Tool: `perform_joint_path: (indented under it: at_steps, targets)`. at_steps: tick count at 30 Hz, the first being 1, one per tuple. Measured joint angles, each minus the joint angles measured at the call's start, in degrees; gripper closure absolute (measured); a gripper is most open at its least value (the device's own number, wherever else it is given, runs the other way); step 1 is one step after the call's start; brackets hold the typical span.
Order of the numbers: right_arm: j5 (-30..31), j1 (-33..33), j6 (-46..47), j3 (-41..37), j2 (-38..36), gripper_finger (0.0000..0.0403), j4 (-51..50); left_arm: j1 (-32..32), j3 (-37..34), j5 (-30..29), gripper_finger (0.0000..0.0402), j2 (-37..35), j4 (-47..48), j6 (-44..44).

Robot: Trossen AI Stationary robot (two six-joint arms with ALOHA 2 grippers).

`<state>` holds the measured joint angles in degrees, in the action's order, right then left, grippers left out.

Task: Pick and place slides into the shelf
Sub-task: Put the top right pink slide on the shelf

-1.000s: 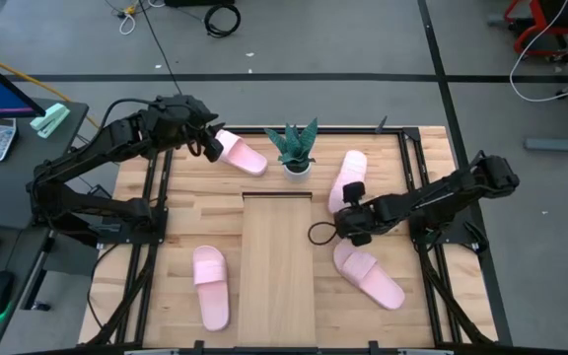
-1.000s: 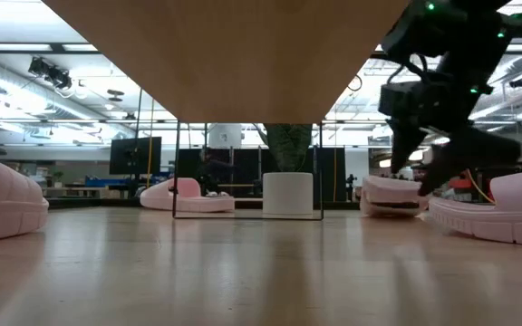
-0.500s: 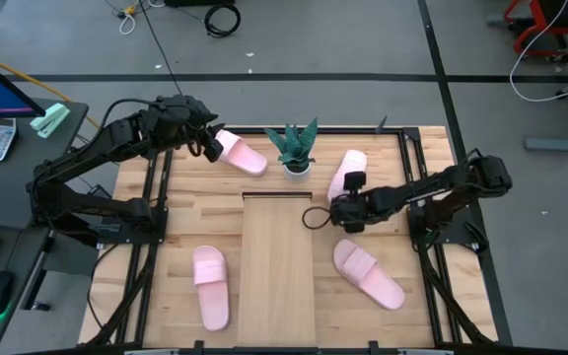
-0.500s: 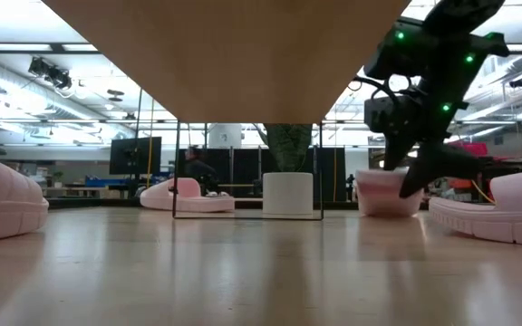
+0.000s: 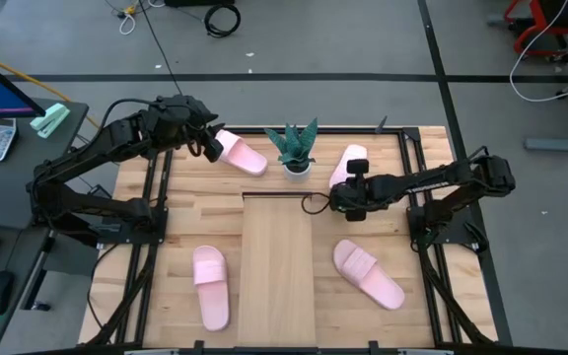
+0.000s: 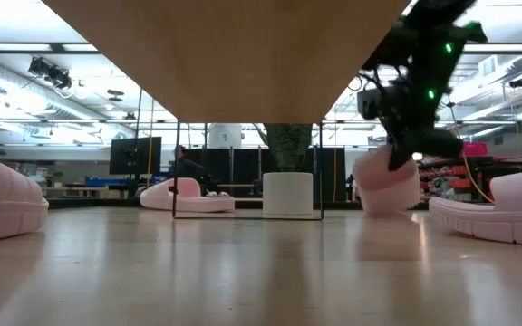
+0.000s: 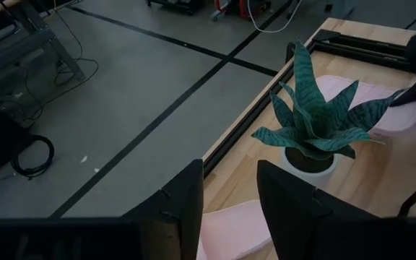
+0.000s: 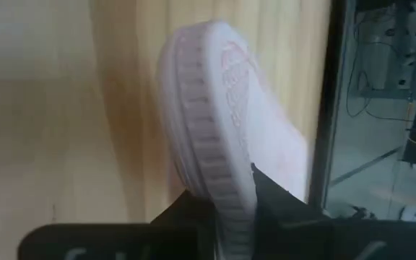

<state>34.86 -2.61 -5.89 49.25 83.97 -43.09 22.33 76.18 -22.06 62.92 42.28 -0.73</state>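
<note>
Pink foam slide (image 5: pixel 346 166), soft and light, sits clamped on its edge in the right pincer (image 5: pixel 351 187), far right of the shelf (image 5: pixel 276 266). Squeezing bends it.

slides: four pale pink (image 5: pixel 211 286) (image 5: pixel 368 275) (image 5: pixel 241 154) (image 5: pixel 347 163), last tipped on edge | shelf (image 5: pixel 276 266): pale wood, mid-table

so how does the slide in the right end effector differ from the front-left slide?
The gripped slide is tipped on edge, sole showing in the right wrist view, pinched by the right end effector. The front-left slide lies flat, strap up, untouched. Both are pale pink foam, off the shelf.
</note>
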Motion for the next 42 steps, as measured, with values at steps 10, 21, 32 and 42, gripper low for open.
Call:
perform_joint_path:
  at_steps: [10,21,32,42]
  targets:
    - [-11.33,-2.53,1.88,25.38,-10.09,0.0359,-24.99,-0.02,0.0,0.0,0.0275,0.0,-0.07,0.15]
    - [-13.5,-10.7,1.85,49.63,-11.98,0.0359,-41.51,0.0,-0.01,0.0,0.0273,0.0,-0.41,0.55]
    - [-15.18,-16.8,4.7,57.08,-11.32,0.0359,-32.76,0.0,-0.02,-0.67,0.0275,0.0,-0.85,-0.11]
    - [-19.23,-17.35,20.44,57.14,-12.95,0.0359,-22.92,0.0,-0.02,-2.81,0.0277,0.02,-3.46,-0.5]
